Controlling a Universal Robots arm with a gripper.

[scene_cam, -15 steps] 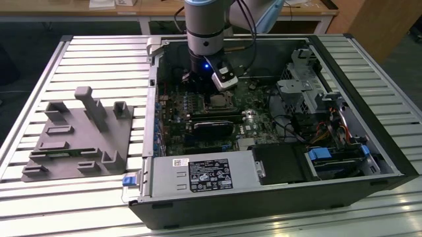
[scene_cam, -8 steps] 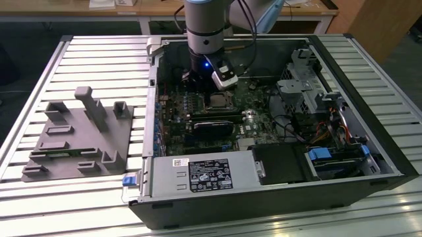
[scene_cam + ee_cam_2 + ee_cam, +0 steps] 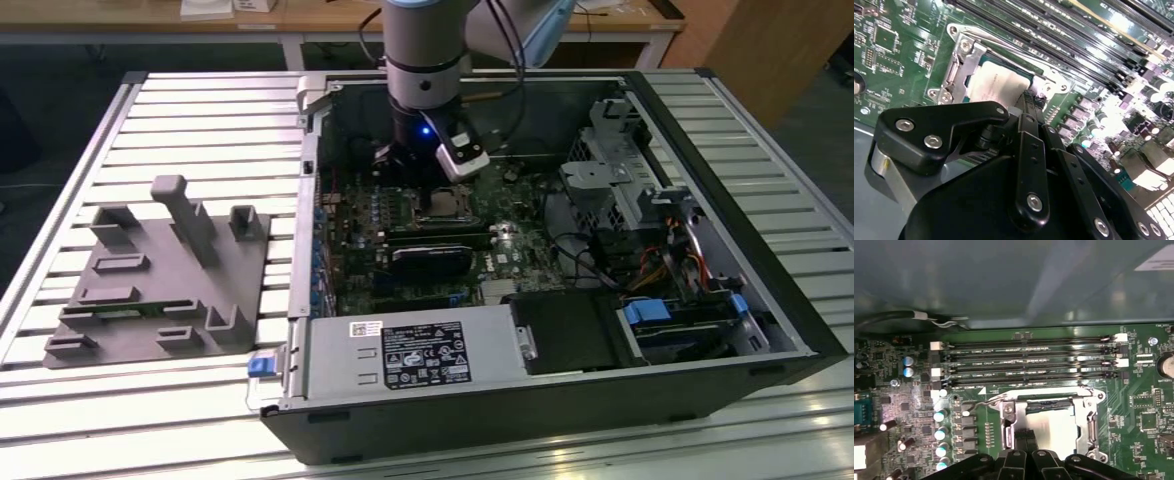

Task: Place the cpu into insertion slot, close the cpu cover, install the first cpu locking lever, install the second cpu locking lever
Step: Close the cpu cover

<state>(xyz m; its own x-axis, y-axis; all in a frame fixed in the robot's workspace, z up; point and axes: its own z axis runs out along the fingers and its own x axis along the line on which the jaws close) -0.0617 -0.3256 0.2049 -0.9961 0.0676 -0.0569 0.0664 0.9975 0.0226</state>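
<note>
In the exterior view, your arm is reaching down into an open computer case [image 3: 781, 310] that is lying on a slatted metal table [image 3: 200, 110]. The gripper [image 3: 430, 185] is hanging low over the motherboard [image 3: 527, 250], just above the processor socket [image 3: 441, 207]. A grey plastic fixture [image 3: 160, 290] is sitting on the table outside the case, toward the exterior view's left. In the second wrist view, the gripper's black linkages are crowding the foreground, and the gripper [image 3: 1030, 97] is ending right at one edge of the socket. The cpu [image 3: 996, 85] is lying flat in the socket, its pale metal top catching the light, and the cpu cover [image 3: 961, 62] is lying down around it as a silver frame. In the first wrist view, you are looking across the memory slots [image 3: 1029, 360] toward the case wall, with the cpu [image 3: 1054, 427] showing through the window of the cpu cover [image 3: 1090, 422]. A thin wire lever [image 3: 981, 402] is sticking out beside the socket, between it and a row of small capacitors [image 3: 940, 437]. The gripper [image 3: 1024, 437] is meeting the near edge of the socket, its jaws drawn together and gripping nothing that you can see.
</note>
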